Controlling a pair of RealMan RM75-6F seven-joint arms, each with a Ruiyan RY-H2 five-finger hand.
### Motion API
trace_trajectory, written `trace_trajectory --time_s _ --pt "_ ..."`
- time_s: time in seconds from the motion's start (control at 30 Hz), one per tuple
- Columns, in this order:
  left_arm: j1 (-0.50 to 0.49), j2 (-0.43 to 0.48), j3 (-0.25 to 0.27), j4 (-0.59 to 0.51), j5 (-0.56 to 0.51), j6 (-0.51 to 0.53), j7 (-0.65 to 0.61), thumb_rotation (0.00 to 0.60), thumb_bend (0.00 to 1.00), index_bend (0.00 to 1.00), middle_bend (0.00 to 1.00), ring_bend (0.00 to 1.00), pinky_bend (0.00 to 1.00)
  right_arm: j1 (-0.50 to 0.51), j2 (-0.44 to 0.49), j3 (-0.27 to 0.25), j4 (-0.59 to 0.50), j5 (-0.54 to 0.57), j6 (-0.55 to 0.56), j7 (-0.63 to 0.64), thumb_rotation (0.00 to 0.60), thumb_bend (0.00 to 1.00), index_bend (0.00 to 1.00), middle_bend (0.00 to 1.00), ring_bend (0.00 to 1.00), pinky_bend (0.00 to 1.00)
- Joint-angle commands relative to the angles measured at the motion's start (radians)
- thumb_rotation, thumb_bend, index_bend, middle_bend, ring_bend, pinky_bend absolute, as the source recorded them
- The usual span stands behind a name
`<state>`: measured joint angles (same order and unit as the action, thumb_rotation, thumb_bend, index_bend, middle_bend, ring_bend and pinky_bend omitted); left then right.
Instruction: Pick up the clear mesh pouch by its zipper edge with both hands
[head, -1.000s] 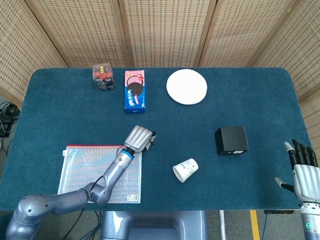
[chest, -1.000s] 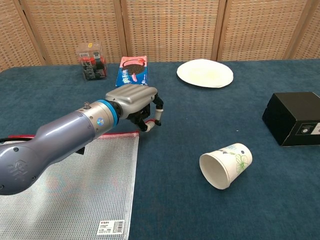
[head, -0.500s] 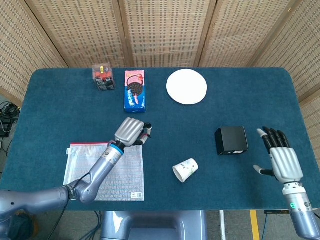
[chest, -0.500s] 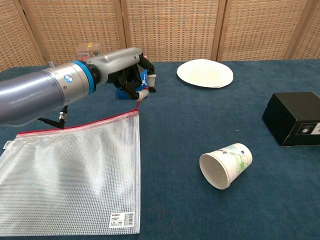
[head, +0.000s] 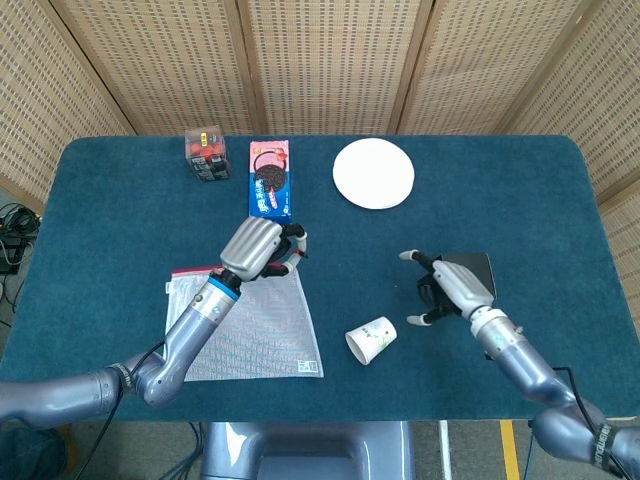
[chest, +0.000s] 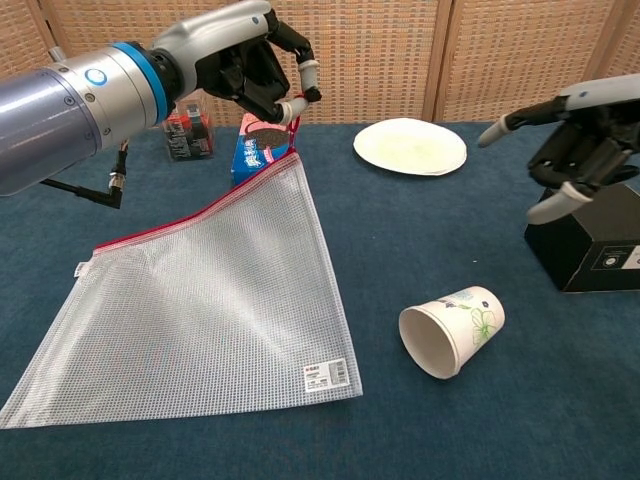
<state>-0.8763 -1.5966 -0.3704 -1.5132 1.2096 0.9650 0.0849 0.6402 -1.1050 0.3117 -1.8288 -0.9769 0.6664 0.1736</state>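
Observation:
The clear mesh pouch (head: 255, 325) (chest: 220, 290) hangs tilted, its right zipper corner raised and its lower part still on the blue table. Its red zipper edge (chest: 190, 220) slopes down to the left. My left hand (head: 258, 247) (chest: 250, 65) pinches that raised corner, well above the table. My right hand (head: 450, 285) (chest: 575, 135) hovers over the black box, fingers apart and holding nothing, far to the right of the pouch.
A paper cup (head: 371, 340) (chest: 450, 330) lies on its side between the pouch and the black box (head: 478, 264) (chest: 590, 250). At the back stand a white plate (head: 373, 173), a blue cookie box (head: 269, 180) and a small clear box (head: 205, 155).
My left hand has risen, lifting the pouch's zipper corner off the table. My right hand has swung in from the table's right edge to above the black box.

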Motion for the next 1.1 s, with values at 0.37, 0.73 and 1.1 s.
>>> trace_trajectory --time_s 0.37,0.73,1.1 --pt "-0.017 -0.025 0.002 0.014 0.031 0.043 -0.07 0.6 0.78 0.95 0.94 0.98 1.0 0.287 -0.211 0.036 0.081 0.478 -0.03 0.073 0.6 0.06 0.29 0.88 0.9 1.0" --pt "-0.034 -0.092 0.008 0.065 0.043 0.085 -0.096 0.6 0.78 0.95 0.94 0.98 1.0 0.369 -0.258 0.046 0.1 0.652 0.009 0.072 0.6 0.08 0.35 0.89 0.9 1.0" --pt "-0.034 -0.118 0.012 0.077 0.048 0.102 -0.127 0.6 0.78 0.95 0.94 0.98 1.0 0.406 -0.315 0.047 0.126 0.729 0.092 0.036 0.6 0.17 0.45 0.91 0.9 1.0"
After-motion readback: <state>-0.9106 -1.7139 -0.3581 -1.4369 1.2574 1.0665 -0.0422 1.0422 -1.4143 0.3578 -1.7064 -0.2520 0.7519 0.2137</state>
